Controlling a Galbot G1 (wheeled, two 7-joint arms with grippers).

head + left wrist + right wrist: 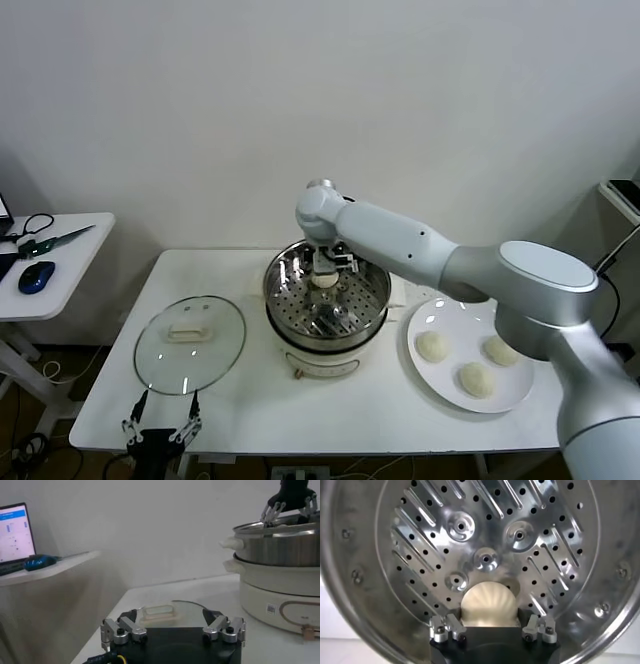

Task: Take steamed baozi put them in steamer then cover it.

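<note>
head view: right gripper (326,272) over the steamer (327,300), releasing a baozi (326,281); three more on the plate (428,375), cover (190,343) on the table. risks dropping the bun onto the rim if released early.

left wrist view: left gripper (173,630) idle near the cover, fingers apart.

right wrist view: bun just above the tray (485,545); contact with it hidden.

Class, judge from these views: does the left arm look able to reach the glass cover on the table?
Probably yes. The left gripper waits open at the table's near edge, right beside the cover; nothing stands between them, and the right gripper is busy inside the steamer.
</note>
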